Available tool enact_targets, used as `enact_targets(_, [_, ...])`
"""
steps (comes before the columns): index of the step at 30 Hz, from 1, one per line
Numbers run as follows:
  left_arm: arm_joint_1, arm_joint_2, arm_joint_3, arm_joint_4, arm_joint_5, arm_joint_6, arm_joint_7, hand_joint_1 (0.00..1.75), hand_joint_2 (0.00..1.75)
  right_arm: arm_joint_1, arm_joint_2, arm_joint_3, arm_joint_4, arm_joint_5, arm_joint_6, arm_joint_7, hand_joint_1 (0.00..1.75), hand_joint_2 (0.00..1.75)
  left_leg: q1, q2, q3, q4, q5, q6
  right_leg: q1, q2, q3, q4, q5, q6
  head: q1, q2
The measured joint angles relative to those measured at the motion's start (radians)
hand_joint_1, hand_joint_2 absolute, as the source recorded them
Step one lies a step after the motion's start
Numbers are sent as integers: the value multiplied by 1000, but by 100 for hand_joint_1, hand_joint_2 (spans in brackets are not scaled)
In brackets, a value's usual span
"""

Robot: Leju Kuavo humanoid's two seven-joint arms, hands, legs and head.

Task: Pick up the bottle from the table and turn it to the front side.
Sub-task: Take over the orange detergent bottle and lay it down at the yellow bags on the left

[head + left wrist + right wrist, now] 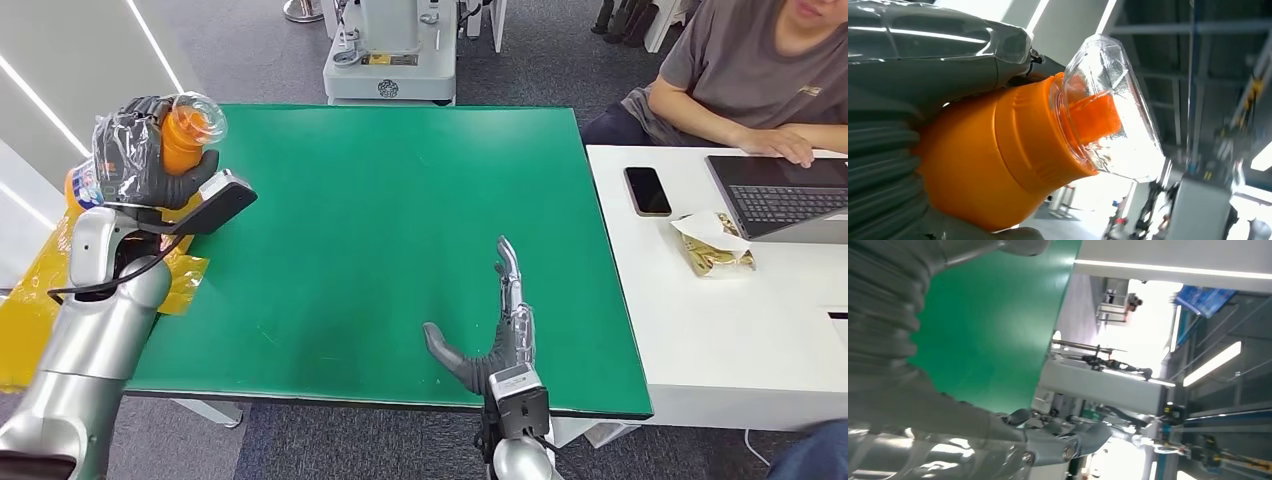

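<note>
The left hand (pixel 150 160) is raised above the far-left corner of the green table (pixel 400 200), its dark fingers wrapped around the orange bottle (pixel 183 140), which it holds clear of the tabletop with the clear cap (pixel 200 108) pointing up and slightly away. In the left wrist view the bottle's orange shoulder (pixel 998 160) sits against the grey thumb (pixel 938 45), and the transparent faceted cap (pixel 1113 110) covers an orange spout (a label is partly visible near the bottle's base in the head view, too small to read). The right hand (pixel 495 330) is raised near the table's front edge, fingers stretched forward and thumb splayed out to the side, holding nothing. To the right, a person (pixel 760 70) sits at a white desk (pixel 700 330) with a laptop (pixel 780 195), a phone (pixel 647 190) and a snack packet (pixel 712 245).
</note>
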Motion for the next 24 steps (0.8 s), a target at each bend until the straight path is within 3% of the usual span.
enact_targets(4, [-82,65,-52,106,-97,-54,15,175,175,35,-12,-12,-31,13,-1,16,0,175,0,2,0,0,0,0,0,2,-1,0,1,-1,0,0])
enact_targets(11, [-168,135,-142,245,-192,-136,-73,175,175,66,-21,-31,-71,-7,19,19,0,175,0,2,0,0,0,0,0,2,-1,0,1,-1,0,0])
enact_targets(19, [-198,156,-207,363,-219,-149,-95,175,175,93,-29,-37,-100,-4,20,24,0,175,0,2,0,0,0,0,0,2,-1,0,1,-1,0,0])
enact_targets(24, [-193,168,-230,422,-214,-152,-165,175,175,114,-35,-38,-116,-1,20,28,0,175,0,2,0,0,0,0,0,2,-1,0,1,-1,0,0])
